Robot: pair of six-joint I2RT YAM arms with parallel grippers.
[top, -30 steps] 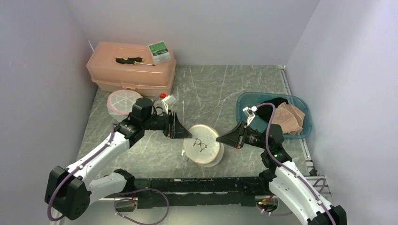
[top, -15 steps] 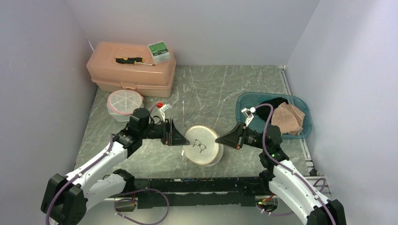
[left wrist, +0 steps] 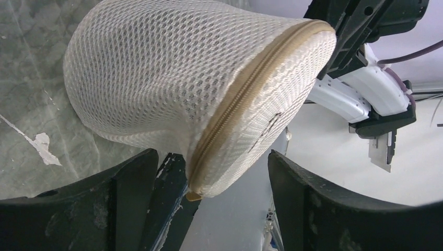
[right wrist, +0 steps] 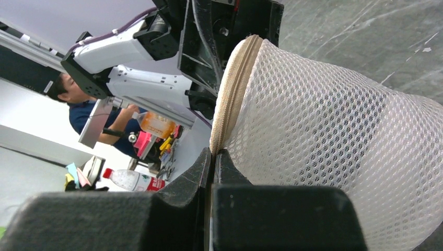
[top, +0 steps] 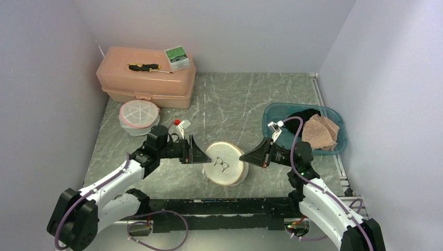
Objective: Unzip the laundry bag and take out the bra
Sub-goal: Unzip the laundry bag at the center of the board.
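**Ana:** Since the second before, the left arm had drawn back from mid-bench toward the near edge, and the left gripper (top: 202,154) had dropped down beside the laundry bag (top: 225,163). The bag itself had shifted only slightly.

**Ben:** How did that gripper stand?

**Ana:** Wide open, holding nothing. In its wrist view one finger (left wrist: 130,193) sat on each side of the bag's lower end, where the tan zipper (left wrist: 245,104) ran out.

**Ben:** And the right gripper (top: 244,156)?

**Ana:** Clamped shut on the bag's rim, right at the zipper seam, on the side away from the left arm.

**Ben:** Where was the bag?

**Ana:** Near the middle of the bench's near edge, between the two grippers, its round mesh face tilted. The zipper looked closed along the stretch that showed. I could not tell what was inside.

**Ben:** Anything else on the bench (top: 235,99)?

**Ana:** A blue basket (top: 271,112) with cloths (top: 321,130) by the right edge, a pink toolbox (top: 146,86) in the far-left corner, and a round tub (top: 138,115) just in front of it.
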